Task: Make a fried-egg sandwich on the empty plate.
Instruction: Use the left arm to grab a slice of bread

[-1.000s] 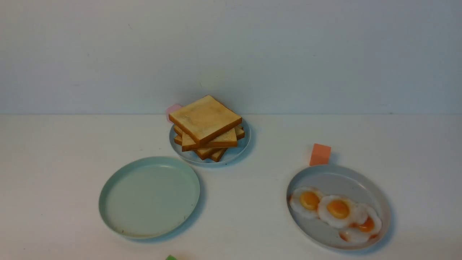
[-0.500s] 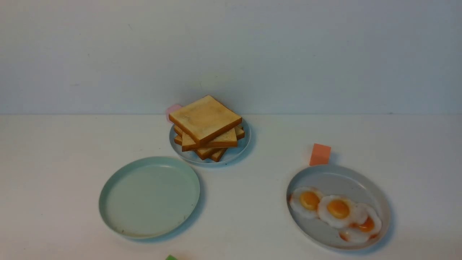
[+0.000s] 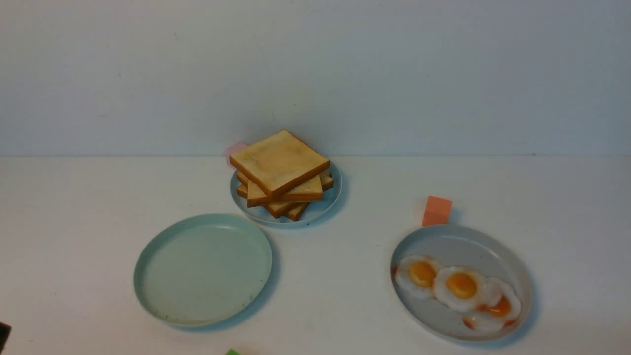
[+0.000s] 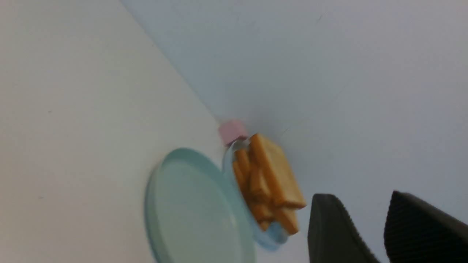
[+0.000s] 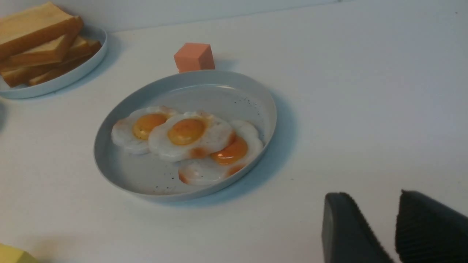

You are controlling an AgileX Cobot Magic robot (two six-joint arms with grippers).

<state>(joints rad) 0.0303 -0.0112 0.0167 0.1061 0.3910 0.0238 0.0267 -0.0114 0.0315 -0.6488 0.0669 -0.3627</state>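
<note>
the pile of square golden-brown toast slices (image 3: 280,172) is lying ahead of the left pincer (image 4: 362,199), past the round mint-green plate (image 3: 138,271) — that one and the right pincer (image 5: 371,199) are gaping partway, empty.

empty plate (image 3: 202,270): smooth, plastic-looking, soft satin sheen along the rim, a few dark specks on the near floor
toast pile (image 3: 279,165): matt, finely porous faces, foam-like; darker, smoother crust edges
small blue plate (image 3: 323,204): smooth, faintly glossy, plastic-looking
grey plate (image 3: 458,244): smooth, semi-matt, dotted with tiny dark flecks
fried eggs (image 3: 462,286): rubbery-looking, matt whites, slightly glossy yolks
orange block (image 3: 437,211): matt, even faces; foam or plastic, cannot tell
pink block (image 3: 235,149): matt, too blurred for more
table (image 3: 345,276): white, matt, smooth
wall (image 3: 315,74): pale, matt, flat, faint hairline marks
left gripper pads (image 4: 420,226): black, matt, finely ribbed
right gripper pads (image 5: 427,226): black, matt, finely ribbed, rubber-like
</note>
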